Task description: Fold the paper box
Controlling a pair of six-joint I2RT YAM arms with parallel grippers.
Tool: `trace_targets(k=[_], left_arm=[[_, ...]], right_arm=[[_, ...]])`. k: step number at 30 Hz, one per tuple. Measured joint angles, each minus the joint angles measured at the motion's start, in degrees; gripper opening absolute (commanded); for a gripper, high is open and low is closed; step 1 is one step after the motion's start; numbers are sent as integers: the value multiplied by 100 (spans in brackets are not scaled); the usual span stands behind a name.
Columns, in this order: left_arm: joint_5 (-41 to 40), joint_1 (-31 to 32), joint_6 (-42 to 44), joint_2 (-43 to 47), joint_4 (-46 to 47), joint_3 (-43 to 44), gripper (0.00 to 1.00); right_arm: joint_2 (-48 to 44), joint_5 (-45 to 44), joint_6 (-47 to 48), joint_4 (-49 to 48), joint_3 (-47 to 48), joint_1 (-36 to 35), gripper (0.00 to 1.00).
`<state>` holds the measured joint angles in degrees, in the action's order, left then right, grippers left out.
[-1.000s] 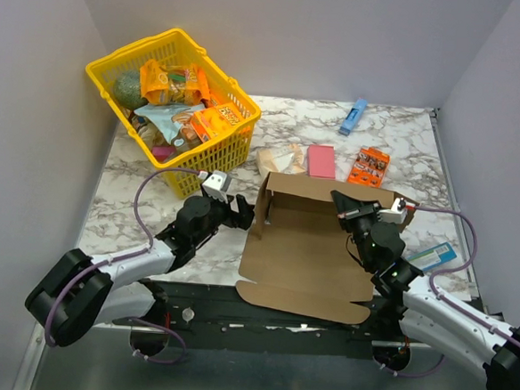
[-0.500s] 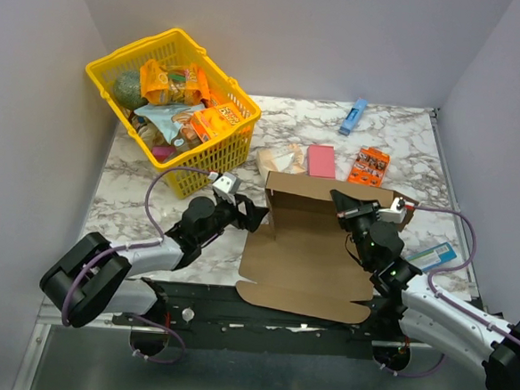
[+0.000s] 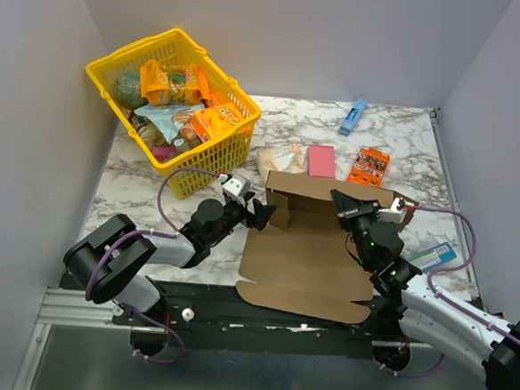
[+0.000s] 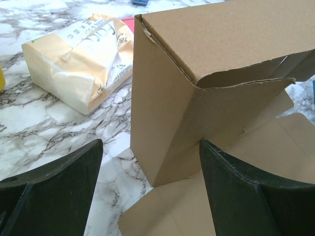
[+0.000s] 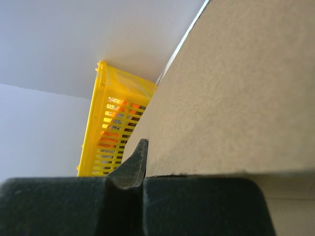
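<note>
Since prev. frames the left arm has slid right: its left end effector (image 3: 265,215), earlier just beside the cardboard, is now at the box's raised left flap.

Bench (image 3: 126,199): marble top, arms at the near edge. Yellow basket (image 3: 177,42), full of groceries, sits far-left, apart from the work.

Paper box (image 3: 305,252) lies mid-bench btw. the two arms. Base panel is flat, back wall and left side flap are raised, and the front flap hangs toward the arm bases. Half-formed, I'd judge.

Left end effector is spread wide w/ nothing held. In the wrist view one finger is outside the upright left flap and the other is over the base panel, so it straddles that flap, prob. lined up to pinch or square the flap.

Right end effector (image 3: 338,200) is fully closed, tips against the back wall near its middle, likely propping it upright. Can't tell if any cardboard is pinched.

Small stuff behind the box: tan paper bag (image 4: 78,64), pink pack (image 3: 321,161), orange snack box (image 3: 368,166).
</note>
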<state>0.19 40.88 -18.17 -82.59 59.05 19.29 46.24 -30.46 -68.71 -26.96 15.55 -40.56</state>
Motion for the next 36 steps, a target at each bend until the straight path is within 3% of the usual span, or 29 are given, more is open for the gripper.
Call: trace_targets(k=[9,20,26,29,36], left_arm=[[-411,216,420,-503,581,166,75],[-1473,713,1025,-1021,1005,483,48],[-2175,931,1329,-1268,1172,629,40],[-2315,962,1397,-1346,1303,629,27],[-2544,1049,1622,-1482,1480,660,16]], right_arm=[[2,-11,-24,7,0,2,1],[9,-9,-26,20,2,2,1],[-24,-37,-26,131,9,2,1],[-31,-70,-28,177,9,2,0],[-9,-129,-35,240,9,0,1]])
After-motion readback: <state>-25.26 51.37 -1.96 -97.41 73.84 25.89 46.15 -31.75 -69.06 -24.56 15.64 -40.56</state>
